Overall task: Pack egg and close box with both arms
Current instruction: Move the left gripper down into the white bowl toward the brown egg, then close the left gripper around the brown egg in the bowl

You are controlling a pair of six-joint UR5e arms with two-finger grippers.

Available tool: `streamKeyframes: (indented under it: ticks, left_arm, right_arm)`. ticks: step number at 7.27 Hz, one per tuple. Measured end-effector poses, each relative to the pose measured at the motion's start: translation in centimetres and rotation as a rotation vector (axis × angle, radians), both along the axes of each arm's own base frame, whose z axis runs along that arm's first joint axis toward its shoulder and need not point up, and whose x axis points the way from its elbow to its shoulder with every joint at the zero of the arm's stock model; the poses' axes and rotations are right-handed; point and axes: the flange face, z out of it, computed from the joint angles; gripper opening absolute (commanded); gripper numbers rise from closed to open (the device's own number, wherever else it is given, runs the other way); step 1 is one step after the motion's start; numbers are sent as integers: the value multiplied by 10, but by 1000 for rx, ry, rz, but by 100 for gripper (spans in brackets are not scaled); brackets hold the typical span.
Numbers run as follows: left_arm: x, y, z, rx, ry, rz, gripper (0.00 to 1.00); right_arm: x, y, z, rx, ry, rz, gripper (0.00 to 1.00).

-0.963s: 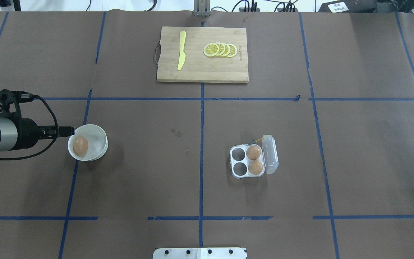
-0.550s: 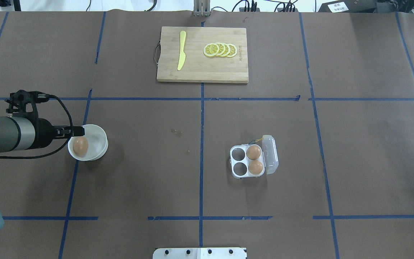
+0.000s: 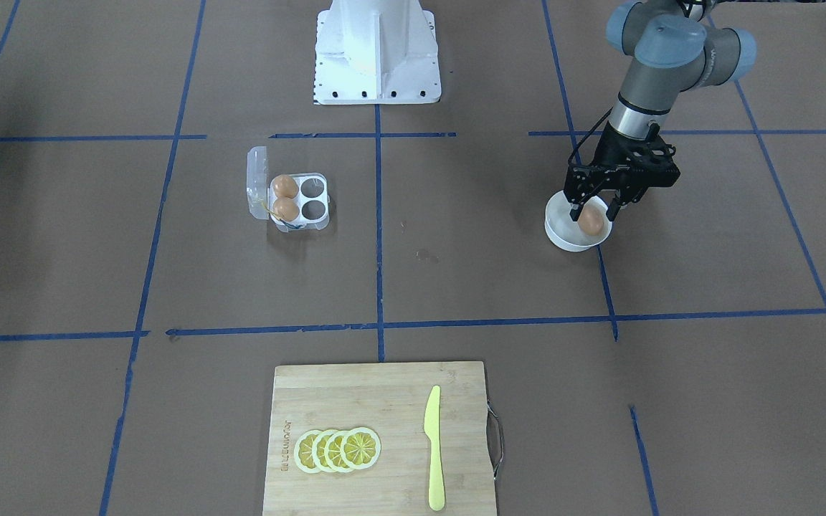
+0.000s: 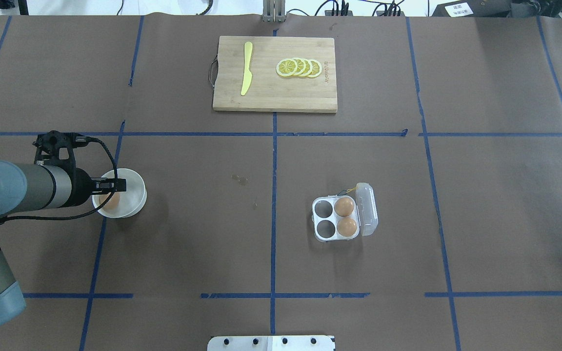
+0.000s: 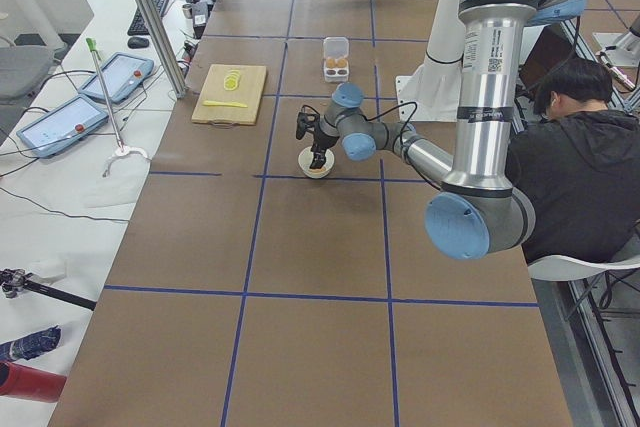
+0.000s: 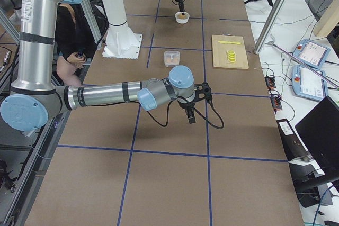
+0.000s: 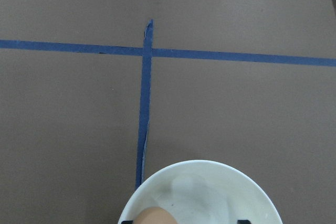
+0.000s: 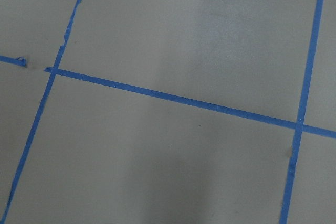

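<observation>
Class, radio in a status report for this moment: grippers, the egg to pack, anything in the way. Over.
Left gripper open, fingers astride egg in white bowl. Right gripper away, state unclear. Box lid open, two cups empty. No object between bowl and box.

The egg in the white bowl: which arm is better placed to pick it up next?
Left. The left claw hangs open over the bowl, one finger on each side of the egg. The right claw hovers above the table, far from the bowl.

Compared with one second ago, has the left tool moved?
Yes. In the overhead view the left tool has moved right, from the left rim of the white bowl to over its inside, where the egg lies.
</observation>
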Motion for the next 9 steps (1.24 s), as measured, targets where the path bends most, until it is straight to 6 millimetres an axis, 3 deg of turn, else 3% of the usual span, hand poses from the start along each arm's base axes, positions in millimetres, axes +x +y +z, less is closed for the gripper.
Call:
streamKeyframes:
  ticks: [7, 9]
  left_arm:
    - [15, 10, 12, -8, -26, 30, 72]
    - [18, 11, 14, -9, -30, 35, 67]
  right_arm:
    - [0, 0, 2, -3, 1, -1, 100]
    - [0, 0, 3, -4, 2, -1, 100]
